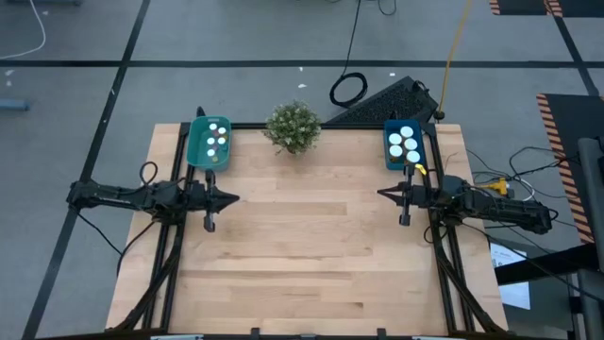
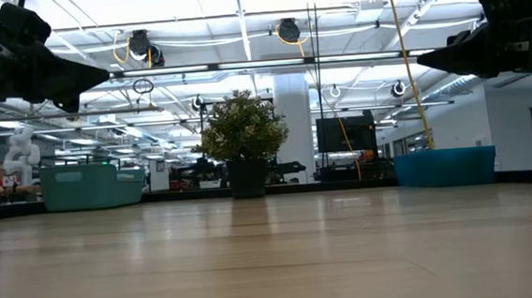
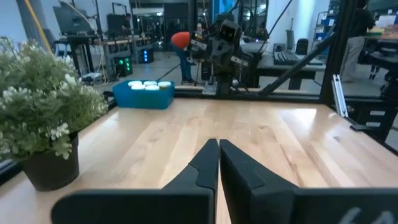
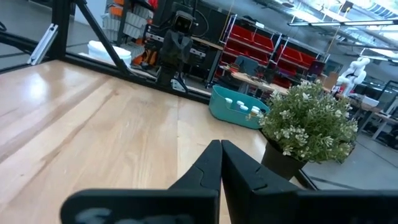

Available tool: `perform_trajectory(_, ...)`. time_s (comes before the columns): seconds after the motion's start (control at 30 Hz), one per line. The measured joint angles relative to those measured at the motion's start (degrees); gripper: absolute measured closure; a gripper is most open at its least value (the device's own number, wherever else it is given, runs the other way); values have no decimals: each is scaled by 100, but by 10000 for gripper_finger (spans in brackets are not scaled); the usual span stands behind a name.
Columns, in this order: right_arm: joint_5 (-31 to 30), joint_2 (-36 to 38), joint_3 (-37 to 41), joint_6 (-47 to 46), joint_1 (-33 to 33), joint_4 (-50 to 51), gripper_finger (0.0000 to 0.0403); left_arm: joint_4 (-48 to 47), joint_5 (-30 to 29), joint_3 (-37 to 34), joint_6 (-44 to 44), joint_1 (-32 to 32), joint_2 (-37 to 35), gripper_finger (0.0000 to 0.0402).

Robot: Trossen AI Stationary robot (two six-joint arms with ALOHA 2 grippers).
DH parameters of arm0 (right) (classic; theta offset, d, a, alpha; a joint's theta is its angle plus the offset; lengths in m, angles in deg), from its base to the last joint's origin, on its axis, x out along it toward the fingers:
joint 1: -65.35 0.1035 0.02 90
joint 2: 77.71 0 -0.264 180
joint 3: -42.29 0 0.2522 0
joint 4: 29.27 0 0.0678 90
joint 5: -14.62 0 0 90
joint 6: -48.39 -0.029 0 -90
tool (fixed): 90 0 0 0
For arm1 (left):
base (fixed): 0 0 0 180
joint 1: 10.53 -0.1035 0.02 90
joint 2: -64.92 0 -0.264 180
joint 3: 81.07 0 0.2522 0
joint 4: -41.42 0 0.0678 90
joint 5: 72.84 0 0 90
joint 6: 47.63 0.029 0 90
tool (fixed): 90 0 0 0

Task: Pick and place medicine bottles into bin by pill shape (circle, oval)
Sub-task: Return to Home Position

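Note:
Several white-capped medicine bottles point(image 1: 216, 139) stand inside a teal bin point(image 1: 195, 146) at the table's far left. Others point(image 1: 404, 144) stand in a blue bin point(image 1: 391, 155) at the far right. My left gripper point(image 1: 233, 198) hovers shut over the table's left side, just nearer than the teal bin, and holds nothing. My right gripper point(image 1: 381, 194) hovers shut over the right side, just nearer than the blue bin, and holds nothing. In the wrist views each pair of fingers point(image 3: 218, 144) point(image 4: 220, 145) meets at the tips.
A small potted plant point(image 1: 293, 126) stands at the middle of the far edge, between the two bins. A dark panel point(image 1: 382, 102) and cables lie on the floor beyond the far edge. Bare wood point(image 1: 302, 246) spans the table's middle and near half.

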Motion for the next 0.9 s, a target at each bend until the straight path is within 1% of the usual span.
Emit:
perform_trajectory(0.13, 6, 0, 1, -130, 0, -24, 403, 193, -186, 2, 16, 0, -3, 384)
perform_trajectory(0.27, 49, 3, 1, -198, 9, -28, 403, 134, -138, 0, 130, 41, -70, 398)
perform_trajectory(0.37, 186, 24, 1, -165, 9, -39, 403, 119, -118, 0, 338, 88, -247, 399)
perform_trajectory(0.57, 184, 46, 1, -100, 9, -20, 403, -32, 63, 0, 463, 87, -683, 399)
perform_trajectory(0.73, 197, 44, 25, -177, 9, 89, 403, -121, 103, 0, 573, 87, -693, 400)
perform_trajectory(0.9, 190, 35, 156, -33, 7, 4, 403, -127, 110, 0, 636, 87, -693, 400)
